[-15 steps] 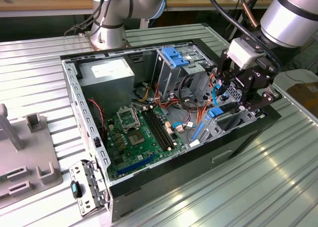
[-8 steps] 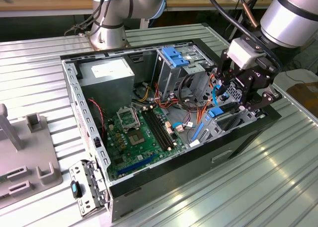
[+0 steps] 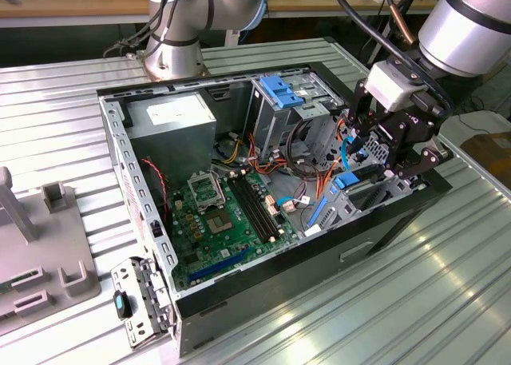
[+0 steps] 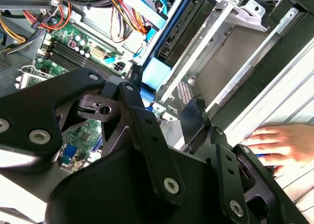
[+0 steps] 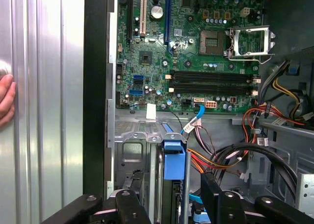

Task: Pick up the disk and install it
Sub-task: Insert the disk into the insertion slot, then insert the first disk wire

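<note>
Disk (image 5: 174, 170), flat, dark, blue-railed, stands in sheet-metal bay (image 5: 128, 153) under black gripper (image 3: 387, 161).

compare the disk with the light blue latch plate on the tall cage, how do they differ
Colour: the disk is dark with bright blue rails; the latch plate is pale blue throughout. Pose: the disk stands on edge in a low bay; the latch plate faces up atop the tall metal cage. Both carry blue plastic and sit inside the computer case.
</note>
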You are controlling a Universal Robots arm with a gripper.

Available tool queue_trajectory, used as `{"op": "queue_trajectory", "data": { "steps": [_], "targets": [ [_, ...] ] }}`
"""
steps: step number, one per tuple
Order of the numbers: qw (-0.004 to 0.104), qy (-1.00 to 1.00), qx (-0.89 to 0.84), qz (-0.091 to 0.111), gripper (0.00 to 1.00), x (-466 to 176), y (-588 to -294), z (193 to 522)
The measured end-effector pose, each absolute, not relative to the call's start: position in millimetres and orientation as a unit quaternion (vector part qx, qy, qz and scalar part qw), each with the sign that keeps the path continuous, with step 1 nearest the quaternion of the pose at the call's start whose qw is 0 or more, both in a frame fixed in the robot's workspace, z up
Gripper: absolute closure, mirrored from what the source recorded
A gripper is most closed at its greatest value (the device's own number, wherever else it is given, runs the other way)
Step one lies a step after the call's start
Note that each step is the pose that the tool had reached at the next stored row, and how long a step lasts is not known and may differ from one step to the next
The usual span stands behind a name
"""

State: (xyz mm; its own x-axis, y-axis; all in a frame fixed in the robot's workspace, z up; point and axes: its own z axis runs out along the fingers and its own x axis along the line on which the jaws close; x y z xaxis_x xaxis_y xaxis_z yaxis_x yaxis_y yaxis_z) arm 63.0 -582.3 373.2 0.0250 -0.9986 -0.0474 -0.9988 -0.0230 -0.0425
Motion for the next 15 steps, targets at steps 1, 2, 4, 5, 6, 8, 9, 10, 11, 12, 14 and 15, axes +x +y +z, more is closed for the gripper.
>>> {"op": "queue_trajectory", "data": {
  "steps": [1, 2, 4, 5, 6, 8, 9, 10, 11, 12, 14, 15],
  "targets": [
    [0.032, 0.698, -0.715, 0.002, 0.42, 64.4, -582.3, 373.2],
    [0.032, 0.698, -0.715, 0.002, 0.42, 68.1, -582.2, 373.2],
    [0.032, 0.698, -0.715, 0.002, 0.42, 78.6, -581.2, 373.2],
    [0.032, 0.698, -0.715, 0.002, 0.42, 80.9, -580.9, 373.2],
    [0.032, 0.698, -0.715, 0.002, 0.42, 83.2, -580.5, 373.1],
    [0.032, 0.698, -0.715, 0.002, 0.42, 87.2, -579.0, 373.1],
    [0.032, 0.698, -0.715, 0.002, 0.42, 87.2, -579.0, 373.1],
    [0.032, 0.698, -0.715, 0.002, 0.42, 87.3, -578.1, 373.2],
    [0.032, 0.698, -0.715, 0.002, 0.42, 87.5, -577.1, 373.2],
    [0.032, 0.698, -0.715, 0.002, 0.42, 87.5, -577.1, 373.2],
    [0.032, 0.698, -0.715, 0.002, 0.42, 87.5, -577.0, 373.1],
    [0.032, 0.698, -0.715, 0.002, 0.42, 87.5, -577.0, 373.2]
  ]
}}
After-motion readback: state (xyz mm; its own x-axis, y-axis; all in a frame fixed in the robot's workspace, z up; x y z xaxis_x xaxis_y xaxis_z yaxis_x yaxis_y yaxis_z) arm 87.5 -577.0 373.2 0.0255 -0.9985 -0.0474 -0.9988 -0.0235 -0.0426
